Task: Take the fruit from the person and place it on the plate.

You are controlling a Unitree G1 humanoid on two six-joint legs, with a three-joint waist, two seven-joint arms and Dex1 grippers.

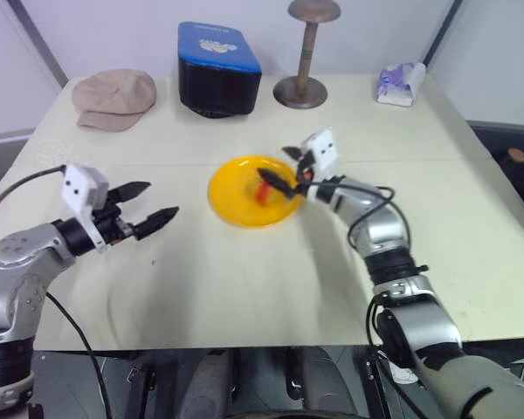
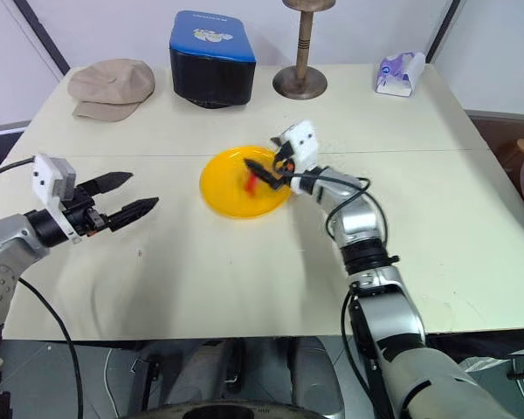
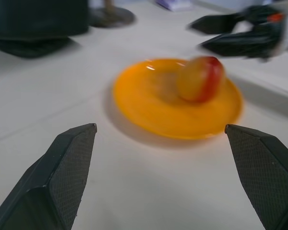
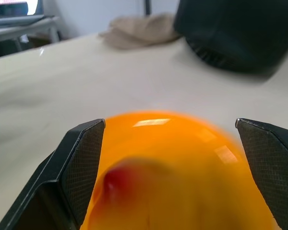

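Observation:
The fruit [image 1: 262,192], yellow-orange with a red blush, lies on the yellow plate [image 1: 231,188] at the middle of the table, right of the plate's centre. My right gripper [image 1: 284,168] hangs over the plate's right rim with its fingers spread wide, open, and the fruit [image 4: 120,182] sits low between them, apart from both. Well to the left of the plate, my left gripper [image 1: 162,199] is open and empty, pointing at the plate [image 3: 149,100] and the fruit [image 3: 200,79]. The person is out of view.
Along the table's far edge stand a tan cap [image 1: 113,98], a blue-topped black box [image 1: 218,70], a wooden stand [image 1: 306,52] and a tissue pack [image 1: 400,83]. Bare tabletop lies in front of the plate.

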